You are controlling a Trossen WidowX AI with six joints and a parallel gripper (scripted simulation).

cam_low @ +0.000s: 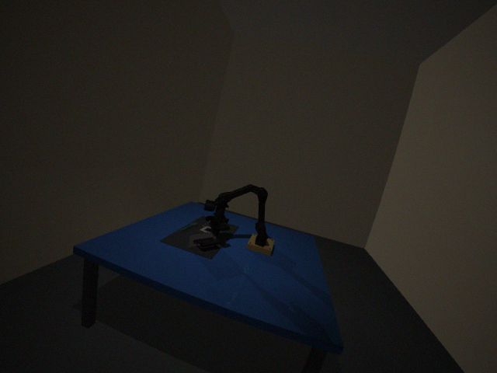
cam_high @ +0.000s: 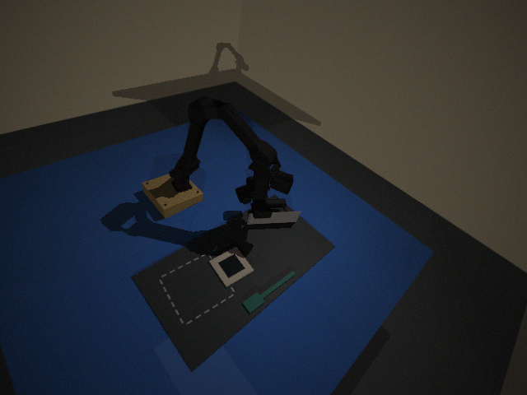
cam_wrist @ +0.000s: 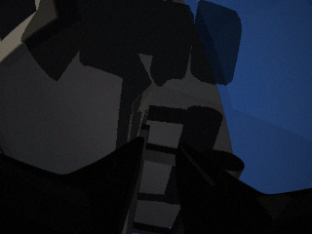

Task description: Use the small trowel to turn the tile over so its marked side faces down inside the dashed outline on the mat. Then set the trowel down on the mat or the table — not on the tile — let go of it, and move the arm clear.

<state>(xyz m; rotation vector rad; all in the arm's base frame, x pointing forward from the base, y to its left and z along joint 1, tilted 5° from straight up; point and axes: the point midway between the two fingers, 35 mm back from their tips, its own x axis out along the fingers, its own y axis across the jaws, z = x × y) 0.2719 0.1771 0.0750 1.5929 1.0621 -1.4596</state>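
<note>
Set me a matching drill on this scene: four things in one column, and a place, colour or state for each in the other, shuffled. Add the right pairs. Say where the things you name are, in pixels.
Things
1. tile [cam_high: 231,267] [cam_low: 206,229] [cam_wrist: 11,50]
2. block [cam_high: 183,205] [cam_low: 261,249]
3. mat [cam_high: 170,312] [cam_low: 174,238] [cam_wrist: 93,107]
4. table [cam_high: 366,271] [cam_low: 180,277] [cam_wrist: 273,73]

Place, colour or state
A. blue on top
B. beneath the arm's foot [cam_high: 182,185] [cam_low: 262,239]
C. dark grey, with the dashed outline [cam_high: 208,309] on it
D. dark square facing up, lying across one side of the outline

Pairs: 1-D, 2-B, 3-C, 4-A
</note>
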